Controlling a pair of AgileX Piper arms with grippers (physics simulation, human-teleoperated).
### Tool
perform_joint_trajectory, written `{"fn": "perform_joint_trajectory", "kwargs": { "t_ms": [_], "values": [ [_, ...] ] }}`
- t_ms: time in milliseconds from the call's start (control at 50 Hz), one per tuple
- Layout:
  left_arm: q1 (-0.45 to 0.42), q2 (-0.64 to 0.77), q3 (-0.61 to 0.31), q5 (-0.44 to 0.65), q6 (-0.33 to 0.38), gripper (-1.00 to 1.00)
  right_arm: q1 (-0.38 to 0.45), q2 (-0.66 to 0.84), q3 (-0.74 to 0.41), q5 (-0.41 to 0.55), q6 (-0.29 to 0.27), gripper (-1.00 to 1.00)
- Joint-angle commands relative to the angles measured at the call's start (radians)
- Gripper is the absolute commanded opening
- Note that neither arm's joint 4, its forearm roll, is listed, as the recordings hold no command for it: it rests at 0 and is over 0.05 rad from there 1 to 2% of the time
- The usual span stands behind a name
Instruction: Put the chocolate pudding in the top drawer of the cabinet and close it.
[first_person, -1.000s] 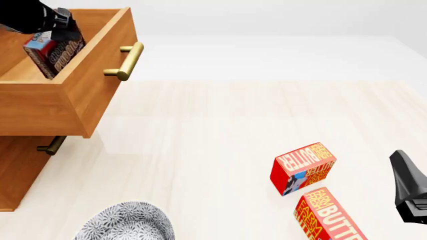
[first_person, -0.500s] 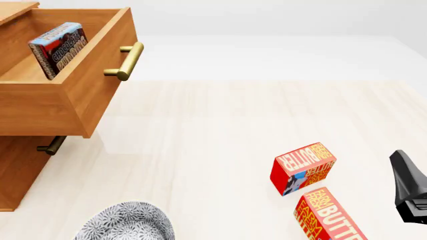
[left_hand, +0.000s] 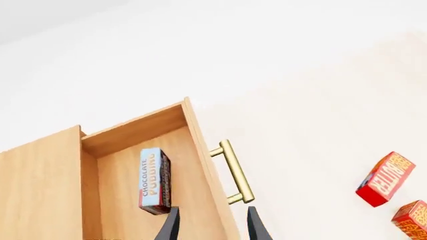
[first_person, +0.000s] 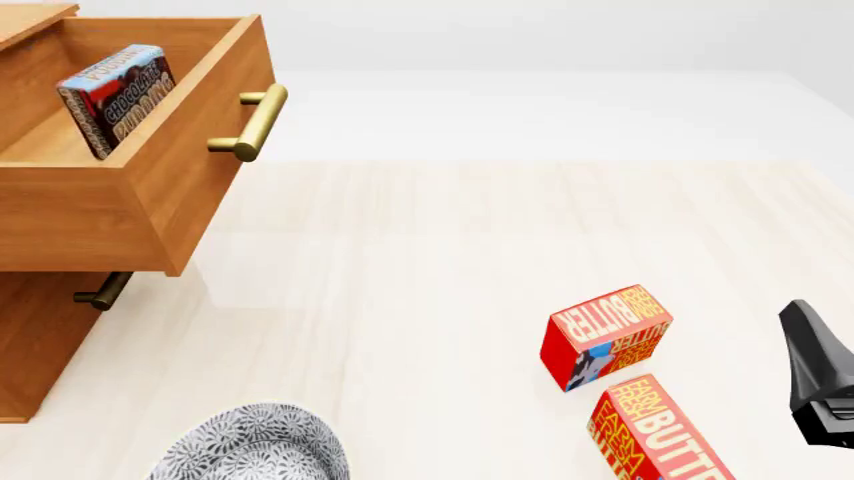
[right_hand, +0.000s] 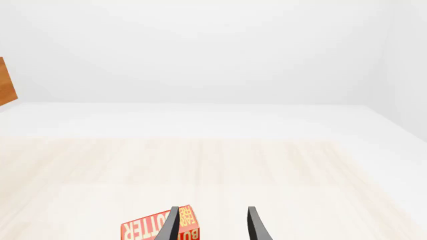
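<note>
The chocolate pudding (first_person: 118, 95) stands on edge inside the pulled-out top drawer (first_person: 160, 190) of the cabinet (first_person: 34, 340), leaning against the drawer's inner wall. From above, the left wrist view shows the chocolate pudding (left_hand: 155, 181) in the top drawer (left_hand: 127, 135), beside the brass handle (left_hand: 232, 171). My left gripper (left_hand: 212, 227) hangs open and empty over the drawer's front wall, apart from the box; it is outside the front view. My right gripper (first_person: 814, 360) rests open at the table's right edge, and the right wrist view shows the right gripper (right_hand: 212, 225) holding nothing.
Two red butter boxes (first_person: 607, 335) (first_person: 654, 435) lie near the right gripper. A patterned plate (first_person: 254, 445) sits at the front left. The lower drawer's brass handle (first_person: 102, 292) shows under the open drawer. The top drawer's handle (first_person: 251, 122) juts toward the table's middle.
One second ago my left gripper was in the drawer at the pudding; it has since let go and lifted out of the front view. The pudding stays leaning in the drawer.
</note>
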Motion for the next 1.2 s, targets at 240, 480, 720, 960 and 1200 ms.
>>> {"fn": "perform_joint_trajectory", "kwargs": {
  "t_ms": [240,480,720,960,1200],
  "values": [
    [-0.196,-0.066,0.184,-0.033,-0.011,1.0,-0.001,-0.001,0.001,0.0,0.0,1.0],
    [-0.293,-0.044,0.261,-0.077,0.001,1.0,-0.001,-0.001,0.001,0.0,0.0,1.0],
    [-0.384,0.004,0.354,-0.164,-0.029,1.0,-0.001,-0.001,0.001,0.0,0.001,1.0],
    [-0.411,0.03,0.422,-0.229,-0.045,1.0,-0.001,-0.001,0.001,0.0,0.0,1.0],
    [-0.446,0.082,0.514,-0.318,-0.09,1.0,-0.001,-0.001,0.001,0.0,0.0,1.0]
  ]
}}
